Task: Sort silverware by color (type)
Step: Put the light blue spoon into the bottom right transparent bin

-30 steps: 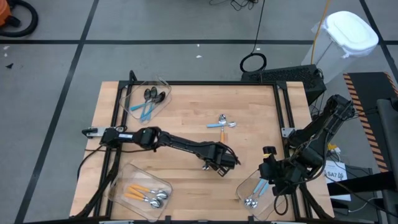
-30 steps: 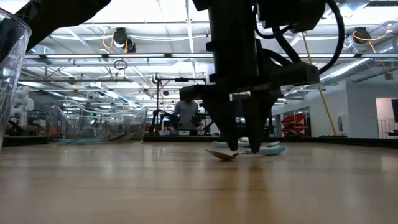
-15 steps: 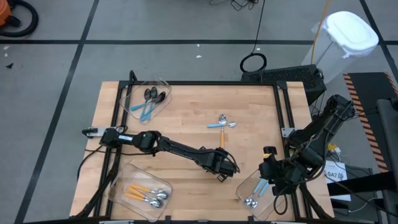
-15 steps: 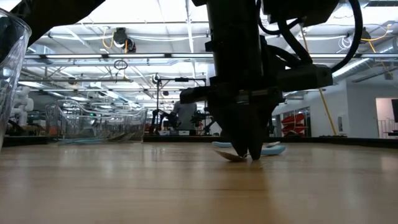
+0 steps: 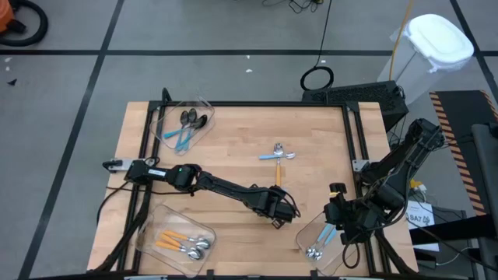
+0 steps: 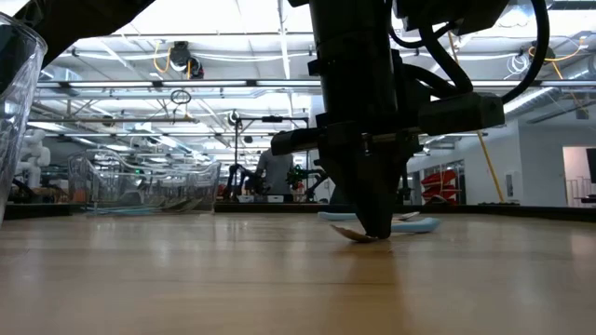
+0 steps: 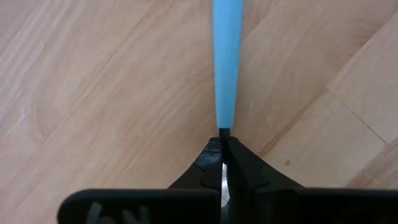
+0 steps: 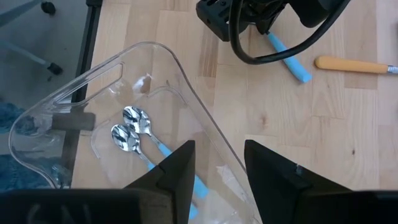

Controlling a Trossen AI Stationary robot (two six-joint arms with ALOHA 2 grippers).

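Wrist view alone shows left end effector (image 7: 223, 163) clenched on blue-handled spoon (image 7: 226, 59) (overhead hides it).

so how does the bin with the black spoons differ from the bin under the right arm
The far-left bin holds black-bowled spoons; the near-right bin holds silver-bowled spoons. The far-left bin sits with no arm over it, while the right gripper hangs open above the near-right bin. The left gripper is at neither, shut on a blue-handled spoon mid-table. Both bins are clear plastic and hold light-blue handles.
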